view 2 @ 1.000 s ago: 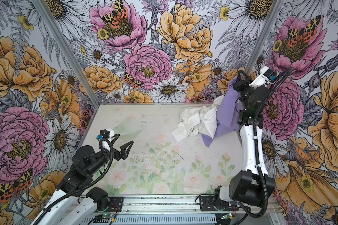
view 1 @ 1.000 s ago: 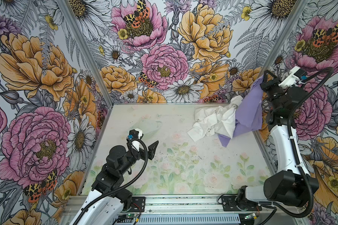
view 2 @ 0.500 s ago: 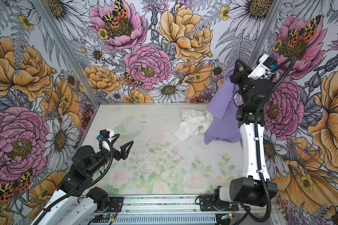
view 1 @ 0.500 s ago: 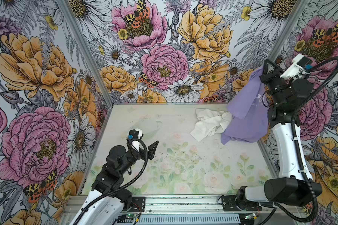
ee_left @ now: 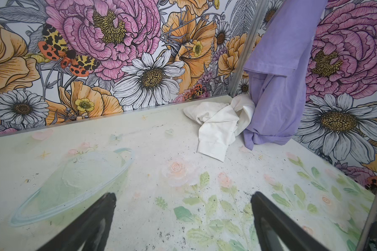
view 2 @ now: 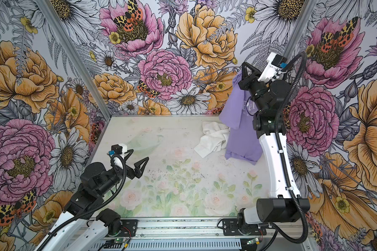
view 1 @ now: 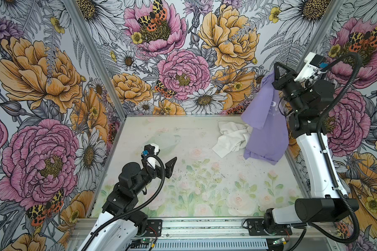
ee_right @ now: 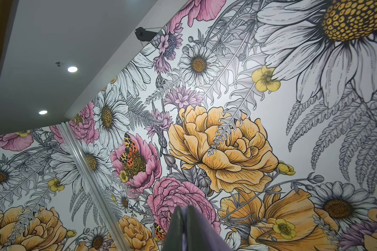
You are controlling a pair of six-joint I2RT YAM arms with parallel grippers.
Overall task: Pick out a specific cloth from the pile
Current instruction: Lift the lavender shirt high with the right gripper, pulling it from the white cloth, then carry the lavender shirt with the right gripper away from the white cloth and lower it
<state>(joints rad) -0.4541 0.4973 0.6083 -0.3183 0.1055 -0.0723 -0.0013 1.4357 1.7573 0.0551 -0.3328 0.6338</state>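
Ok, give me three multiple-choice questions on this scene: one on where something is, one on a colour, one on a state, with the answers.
1. Where on the table does the white garment pile lie?
A. by the front rail
B. far right part, beside the hanging T-shirt
C. near left corner

2. What colour is the T-shirt that the right tool holds up?
A. lavender
B. green
C. red

3. How does the left tool stand?
A. open and empty
B. shut on a white garment
C. shut on the T-shirt

Answers:
1. B: both top views show the pile next to the shirt at the far right.
2. A: the hanging fabric is pale purple.
3. A: the left wrist view shows its fingers wide apart with nothing between them.
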